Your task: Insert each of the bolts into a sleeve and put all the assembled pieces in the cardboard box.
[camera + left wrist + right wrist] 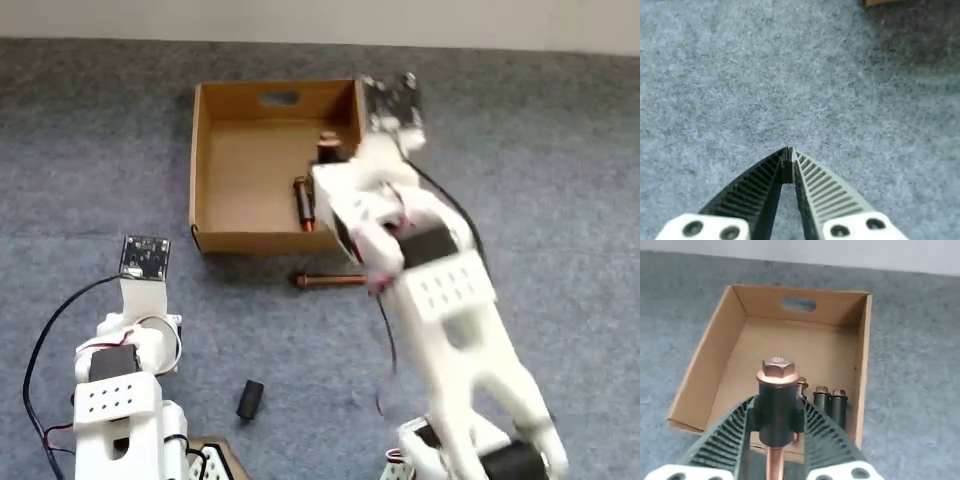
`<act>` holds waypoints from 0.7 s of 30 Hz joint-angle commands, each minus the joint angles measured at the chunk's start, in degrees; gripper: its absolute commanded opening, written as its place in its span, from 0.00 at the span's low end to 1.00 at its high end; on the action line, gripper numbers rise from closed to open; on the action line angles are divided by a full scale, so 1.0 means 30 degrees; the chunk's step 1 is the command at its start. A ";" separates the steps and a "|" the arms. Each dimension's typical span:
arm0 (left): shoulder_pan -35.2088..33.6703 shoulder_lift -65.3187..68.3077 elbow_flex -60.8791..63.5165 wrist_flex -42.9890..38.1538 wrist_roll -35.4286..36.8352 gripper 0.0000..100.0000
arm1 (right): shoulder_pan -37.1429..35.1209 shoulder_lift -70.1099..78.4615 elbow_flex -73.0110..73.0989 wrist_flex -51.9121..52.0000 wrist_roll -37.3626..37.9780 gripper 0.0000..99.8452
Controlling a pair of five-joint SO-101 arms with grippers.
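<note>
Right claw (778,409): clenched on a bolt (777,369) seated in its black sleeve (774,415), over the right edge of the cardboard box (715,347).
Box contents: three sleeved bolts (830,401) side by side against the right wall.
Left claw (788,154): clenched, empty, above the grey desk (715,75), near left.
Loose bolt (330,281): lying just in front of the box.
Loose sleeve (250,399): nearer still, between the arms.

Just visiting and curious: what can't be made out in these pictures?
- High view: the right arm covers one side of the cardboard box, hiding some pieces inside.
- Right wrist view: the sleeve and bolt in the right gripper block the finished pieces behind; count unclear.
- Left wrist view: a brown corner is cut off by the edge.
</note>
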 commanded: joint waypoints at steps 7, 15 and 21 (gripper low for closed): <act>0.0308 -0.0015 -0.0044 -0.0293 0.0088 0.02 | -0.1656 0.9685 -0.7634 -0.0718 -0.2139 0.01; 0.0308 -0.0015 -0.0044 -0.0264 0.0088 0.02 | -0.2007 1.5165 -1.0769 -0.0630 -0.2286 0.01; 0.0308 -0.0015 -0.0044 -0.0264 0.0088 0.02 | -0.2183 1.6103 -1.0857 -0.0601 -0.2286 0.01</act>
